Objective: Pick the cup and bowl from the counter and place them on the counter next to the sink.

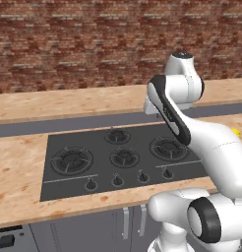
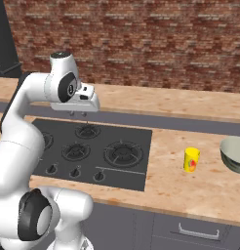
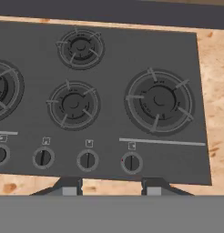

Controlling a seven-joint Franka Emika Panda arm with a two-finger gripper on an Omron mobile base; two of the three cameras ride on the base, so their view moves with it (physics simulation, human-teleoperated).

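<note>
Here, bowl: the bowl is sitting on the counter at the right edge of the right base view, which is cutting off its far side; whether anything is lying inside is not possible to tell.
Cup: the cup is standing upright on the counter between the stove and the bowl, near the bowl but not touching it; a red mark is showing on its yellow side, and its inside is not showing.
Hidden: in the left base view the arm is covering most of the cup, leaving a yellow sliver.
Gripper: the gripper is hanging over the stove's front edge with its jaws standing partly apart, holding nothing.
Surfaces: the stove is lying flat and black with round ringed burners and a row of knobs; the counter is showing light wood grain; a brick wall is rising behind.
</note>
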